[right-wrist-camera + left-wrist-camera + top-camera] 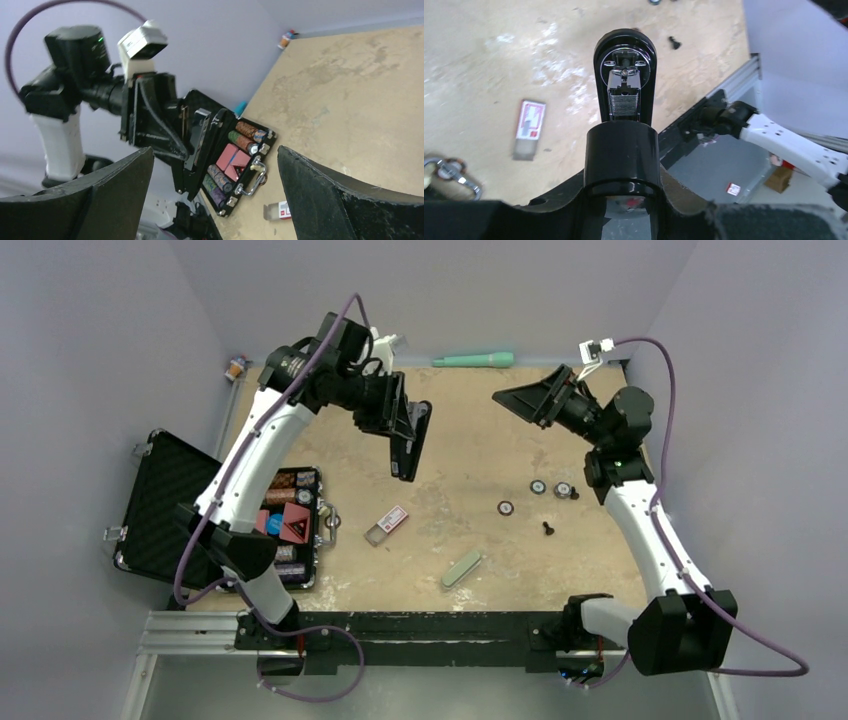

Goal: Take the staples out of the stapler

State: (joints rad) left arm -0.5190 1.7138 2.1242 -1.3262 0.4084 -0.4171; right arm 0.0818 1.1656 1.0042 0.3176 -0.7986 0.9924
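Scuffed tan wooden bench lies below; left gripper clamps the slim glossy black stapler, ridged grey staples exposed; right gripper gapes wide.

Right hand gapes wide; left hand grips the stapler

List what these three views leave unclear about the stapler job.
- Top view: grey metal staples hidden inside the slim black stapler.
- Left wrist view: left fingers' grip, covered by the stapler's rear.
- Right wrist view: staples too, the stapler being side-on and dark.
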